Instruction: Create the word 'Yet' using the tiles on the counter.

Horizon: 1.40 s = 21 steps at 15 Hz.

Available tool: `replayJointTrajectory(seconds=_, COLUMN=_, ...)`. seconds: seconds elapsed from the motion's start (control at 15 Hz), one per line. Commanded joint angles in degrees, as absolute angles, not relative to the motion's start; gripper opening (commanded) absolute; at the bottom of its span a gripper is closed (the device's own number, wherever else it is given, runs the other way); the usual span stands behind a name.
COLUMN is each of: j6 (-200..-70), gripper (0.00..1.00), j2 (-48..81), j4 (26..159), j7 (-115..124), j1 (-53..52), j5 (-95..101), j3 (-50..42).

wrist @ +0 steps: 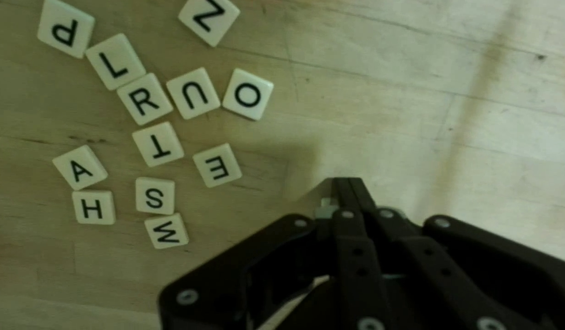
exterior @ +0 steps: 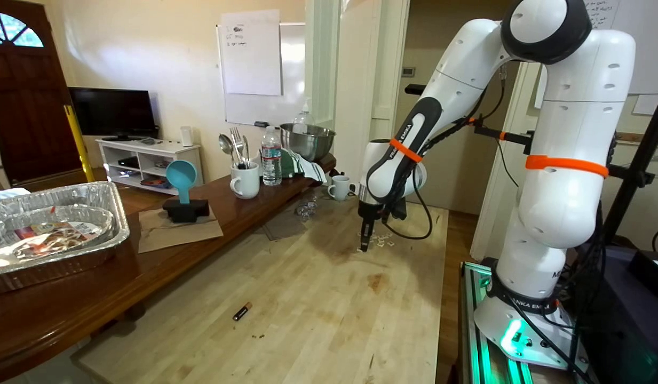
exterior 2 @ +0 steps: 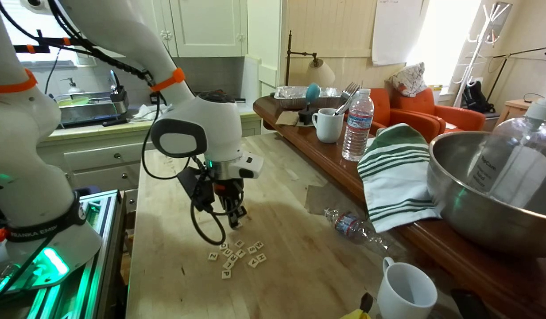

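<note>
Several pale letter tiles lie scattered on the light wooden counter (exterior: 329, 325). In the wrist view an E tile (wrist: 217, 165) is left of the fingertips, with a T tile (wrist: 158, 144) further left, upside down as seen here. Around them lie other letters, such as S (wrist: 155, 195), O (wrist: 248, 94) and R (wrist: 145, 99). My gripper (wrist: 348, 181) is shut, its fingers together with nothing visible between them. In an exterior view the gripper (exterior 2: 235, 221) points down, low at the counter beyond the tile group. A small pale piece (exterior 2: 240, 224) shows beside the fingertips; its letter is not legible.
A battery (exterior: 242, 311) lies on the counter. A crumpled plastic bottle (exterior 2: 354, 228) and a white mug (exterior 2: 408, 288) are along its side. The raised brown table (exterior: 235, 216) bears a steel bowl (exterior 2: 450, 177), an upright bottle (exterior 2: 358, 126), a cutlery mug and foil trays.
</note>
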<state>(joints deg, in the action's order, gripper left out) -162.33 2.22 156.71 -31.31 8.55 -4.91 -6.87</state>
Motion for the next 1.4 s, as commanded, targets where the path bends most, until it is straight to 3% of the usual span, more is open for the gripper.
replayJointTrajectory(seconds=0.0, j6=-161.27, gripper=0.00, j2=5.74, j4=156.52, j7=-29.15, j1=7.26, j5=-5.60, j3=-5.04)
replayJointTrajectory(seconds=1.33, j6=-156.21, gripper=0.00, j2=2.22, j4=156.18, j7=-23.02, j1=3.90, j5=-5.75, j3=-1.51)
